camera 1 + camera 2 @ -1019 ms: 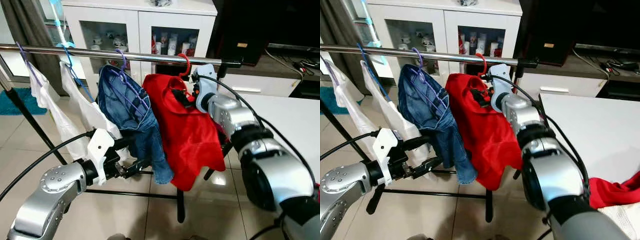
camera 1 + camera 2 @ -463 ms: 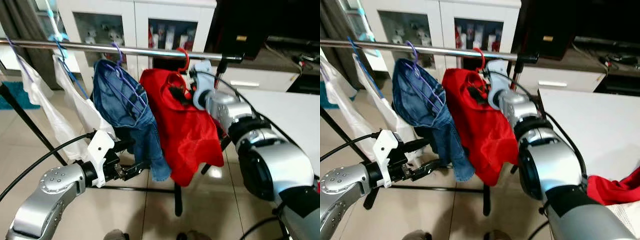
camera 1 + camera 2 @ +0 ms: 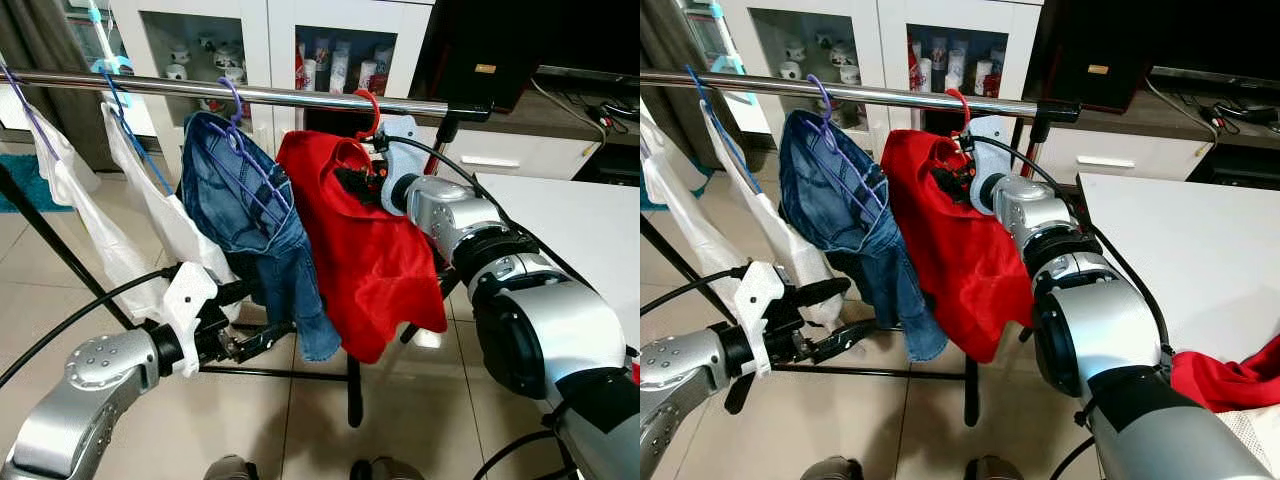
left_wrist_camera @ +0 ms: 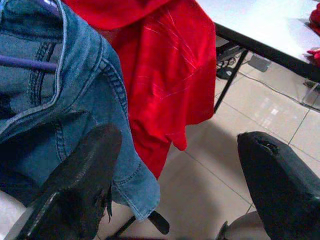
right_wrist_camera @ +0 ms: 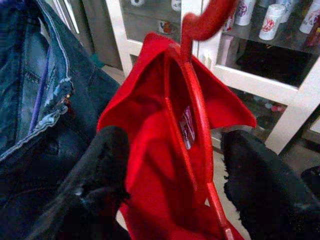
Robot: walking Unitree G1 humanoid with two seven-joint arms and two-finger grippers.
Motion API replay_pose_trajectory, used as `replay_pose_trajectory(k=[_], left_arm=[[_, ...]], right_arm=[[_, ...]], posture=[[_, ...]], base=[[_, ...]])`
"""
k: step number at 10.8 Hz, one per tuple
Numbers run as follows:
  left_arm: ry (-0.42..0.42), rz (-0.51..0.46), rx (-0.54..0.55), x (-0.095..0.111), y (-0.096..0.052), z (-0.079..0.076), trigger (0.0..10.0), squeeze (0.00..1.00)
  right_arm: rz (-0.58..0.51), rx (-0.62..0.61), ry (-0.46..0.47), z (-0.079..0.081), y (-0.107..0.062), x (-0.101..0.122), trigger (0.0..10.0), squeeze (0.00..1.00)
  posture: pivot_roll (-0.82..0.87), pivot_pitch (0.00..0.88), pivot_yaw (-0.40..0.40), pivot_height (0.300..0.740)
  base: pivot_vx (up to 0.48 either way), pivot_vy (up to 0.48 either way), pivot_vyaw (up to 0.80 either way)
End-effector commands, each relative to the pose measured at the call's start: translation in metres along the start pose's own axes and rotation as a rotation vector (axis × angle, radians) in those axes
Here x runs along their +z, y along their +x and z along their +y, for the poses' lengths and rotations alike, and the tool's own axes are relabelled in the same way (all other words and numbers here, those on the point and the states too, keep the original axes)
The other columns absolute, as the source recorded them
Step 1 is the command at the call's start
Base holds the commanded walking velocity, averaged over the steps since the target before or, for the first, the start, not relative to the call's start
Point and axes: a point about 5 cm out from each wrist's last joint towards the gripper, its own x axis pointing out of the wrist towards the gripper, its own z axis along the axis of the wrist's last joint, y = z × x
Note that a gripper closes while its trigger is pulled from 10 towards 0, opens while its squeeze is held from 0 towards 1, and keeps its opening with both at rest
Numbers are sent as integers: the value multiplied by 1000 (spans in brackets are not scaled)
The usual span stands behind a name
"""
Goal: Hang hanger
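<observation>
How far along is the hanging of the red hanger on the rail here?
Looks done: the red hanger hooks over the metal rail, carrying the red shirt beside the jeans. In hand: the right gripper sits open around the hanger's shoulder. Left: drawing that arm away. The left gripper hangs open, low by the jeans.

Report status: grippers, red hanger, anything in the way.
Right gripper open, fingers either side of the red hanger, hook over the rail. Left gripper open, low by the jeans. Nothing blocking.

Four hangers, one rail
</observation>
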Motion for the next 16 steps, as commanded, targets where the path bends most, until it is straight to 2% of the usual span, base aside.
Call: replay_pose_trajectory(k=[1, 4, 10, 12, 14, 16], left_arm=[[3, -1, 2, -1, -4, 2, 10000, 0], [10, -10, 6, -1, -5, 5, 10000, 0], [7, -16, 9, -5, -1, 5, 10000, 0], [-15, -42, 26, -6, 1, 5, 10000, 0], [4, -40, 49, -7, 4, 9, 10000, 0], [17, -67, 51, 6, 10, 7, 10000, 0]], right_arm=[[-11, 4, -3, 1, 0, 7, 0, 0], [-22, 31, 31, 0, -1, 7, 0, 0], [-26, 42, 21, 2, 0, 8, 0, 0], [-47, 44, 14, -1, -2, 12, 0, 0], [-104, 33, 35, -7, -5, 22, 0, 0], [-151, 43, 46, -11, -9, 31, 0, 0]], posture=[[12, 103, -56, 740], [12, 109, -59, 740], [5, 103, -62, 740], [2, 94, -65, 740], [-5, 65, -50, 740], [-14, 48, -40, 740]], base=[[0, 0, 0], [0, 0, 0], [0, 0, 0], [0, 0, 0], [0, 0, 0], [0, 0, 0]])
